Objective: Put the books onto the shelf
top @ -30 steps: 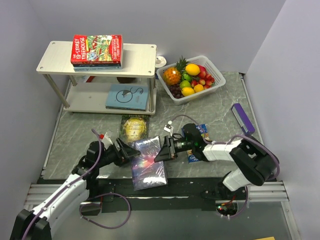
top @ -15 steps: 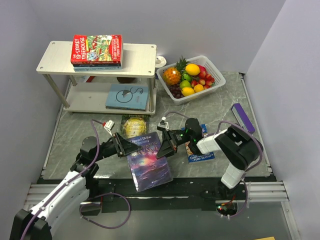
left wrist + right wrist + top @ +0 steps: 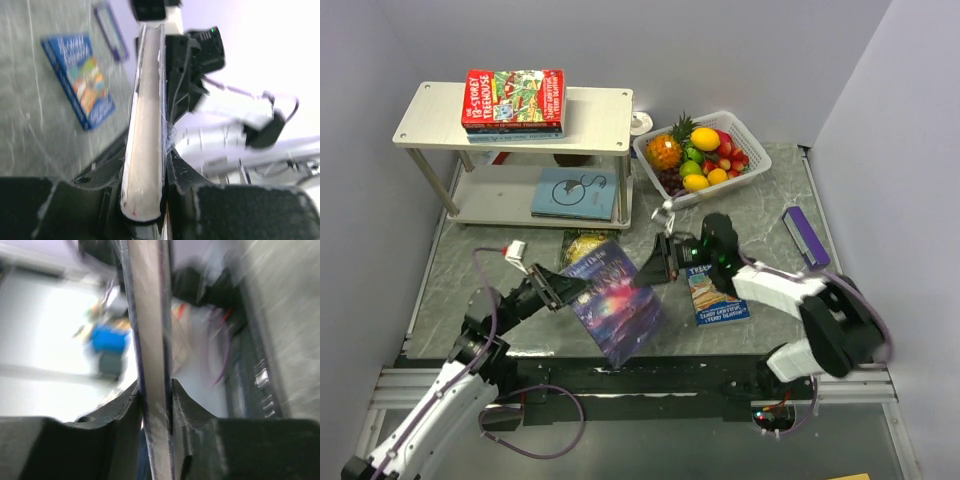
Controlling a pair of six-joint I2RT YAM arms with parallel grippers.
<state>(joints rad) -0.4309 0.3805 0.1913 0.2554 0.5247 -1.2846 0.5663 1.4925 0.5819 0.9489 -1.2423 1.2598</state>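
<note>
both arms hold the dark purple galaxy book (image 3: 617,300) tilted above the table (image 3: 760,215), the left end effector (image 3: 558,291) clamped on its 9 o'clock edge and the right end effector (image 3: 658,267) pinching its 2 o'clock corner. the shelf (image 3: 595,115) stands well apart at 11 o'clock, a red treehouse stack (image 3: 513,98) already on top. the thick paperback could buckle or slip if the arms pull out of step, and if one side lets go it may swing down onto the green-gold book (image 3: 582,245) partly hidden behind it.
</note>
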